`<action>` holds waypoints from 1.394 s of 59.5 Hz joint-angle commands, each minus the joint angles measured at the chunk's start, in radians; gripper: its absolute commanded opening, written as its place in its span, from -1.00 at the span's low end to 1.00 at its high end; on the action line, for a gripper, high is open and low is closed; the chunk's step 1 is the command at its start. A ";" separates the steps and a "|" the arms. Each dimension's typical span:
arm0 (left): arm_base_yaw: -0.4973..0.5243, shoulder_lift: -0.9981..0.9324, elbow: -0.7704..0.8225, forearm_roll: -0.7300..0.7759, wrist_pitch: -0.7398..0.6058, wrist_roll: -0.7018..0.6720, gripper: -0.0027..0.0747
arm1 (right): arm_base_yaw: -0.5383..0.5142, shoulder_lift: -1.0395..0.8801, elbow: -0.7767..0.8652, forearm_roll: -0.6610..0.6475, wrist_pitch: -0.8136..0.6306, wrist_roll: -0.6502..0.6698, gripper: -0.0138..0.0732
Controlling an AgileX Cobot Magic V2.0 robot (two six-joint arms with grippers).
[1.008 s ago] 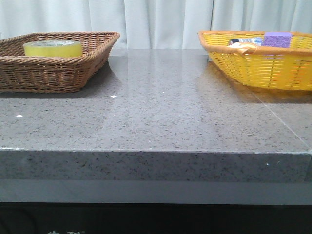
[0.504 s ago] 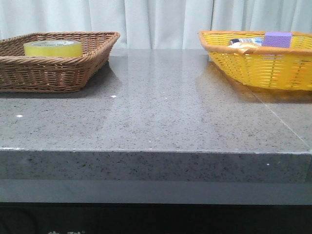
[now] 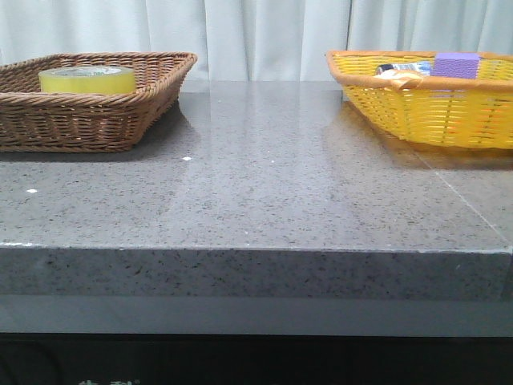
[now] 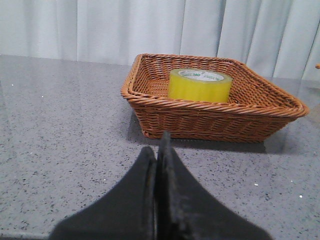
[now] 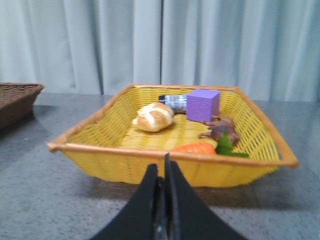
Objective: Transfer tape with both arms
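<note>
Left gripper (image 4: 158, 150): both dark fingers are pressed flat together with nothing between them, poised above the grey stone table (image 4: 60, 130). Ahead of the tips, across a strip of bare counter, stands the brown wicker basket (image 4: 210, 120); the fingers are clear of its near wall. The tape (image 4: 199, 85) lies flat inside that basket, toward its rear half, core opening upward, green print visible on the white core, well apart from the fingertips and untouched. Right gripper (image 5: 163, 172): fingers likewise clamped together, empty, held just short of the near rim of the yellow woven basket (image 5: 115, 160). That basket contains a bread roll (image 5: 153, 116), a purple block (image 5: 203, 105), a dark packet (image 5: 173, 101) behind them, an orange carrot-shaped item (image 5: 195, 148) with green leaves, and a brown figure (image 5: 220, 130) of uncertain identity. In the front view neither arm appears; the tape (image 3: 86, 79) sits in the brown basket (image 3: 88, 120) at the left of the table, the yellow basket (image 3: 425, 112) at the far right, well apart.
</note>
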 commanded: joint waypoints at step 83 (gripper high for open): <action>-0.001 -0.017 0.039 -0.010 -0.075 -0.009 -0.98 | -0.054 -0.068 0.087 -0.078 -0.111 0.114 -0.84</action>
